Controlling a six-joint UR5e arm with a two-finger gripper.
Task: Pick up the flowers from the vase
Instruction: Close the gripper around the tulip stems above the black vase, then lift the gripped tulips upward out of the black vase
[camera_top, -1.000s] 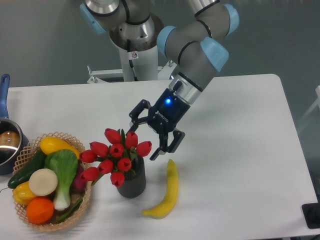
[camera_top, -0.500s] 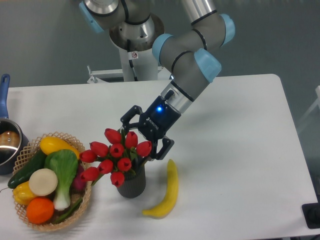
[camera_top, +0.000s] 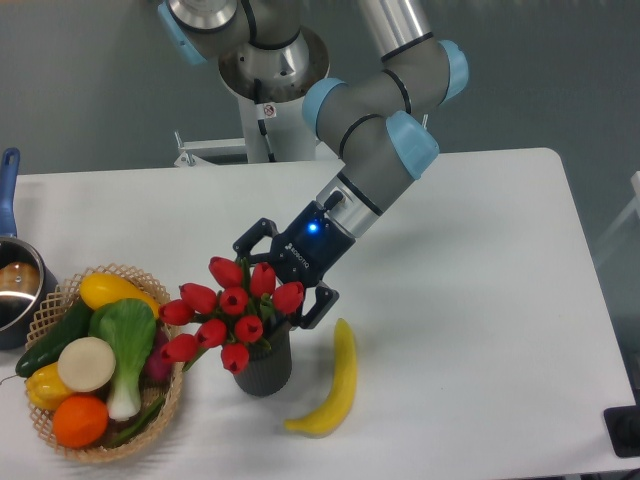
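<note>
Trouble is most likely at the grip itself. The hand (camera_top: 283, 283) sits at the upper right edge of the flowers (camera_top: 230, 310), its fingers spread apart, one finger showing above the bunch and the other at the lower right, just beside the rightmost bud. Nothing is clamped yet. If the fingers close where they stand, they look set to catch the gathered stems below the buds, but the bunch could slip loose or come out in part. A squeeze on the buds could also crush or bend them. The vase (camera_top: 264, 365) is short and the bunch is wider than it, so a sideways push from the hand could tip it toward the banana (camera_top: 333, 385) lying just to its right on the counter (camera_top: 480, 300).

The flowers stand in the vase at the lower middle of the frame, buds fanned out to the left and upward. At the lower left, a wicker basket (camera_top: 60, 300) holds a bok choy (camera_top: 125, 345), an orange (camera_top: 80, 420), a yellow squash (camera_top: 110, 290), a dark green cucumber (camera_top: 55, 338) and other produce that is hard to name. A pot (camera_top: 18, 285) with a blue handle sits at the left edge, its contents unclear.
</note>
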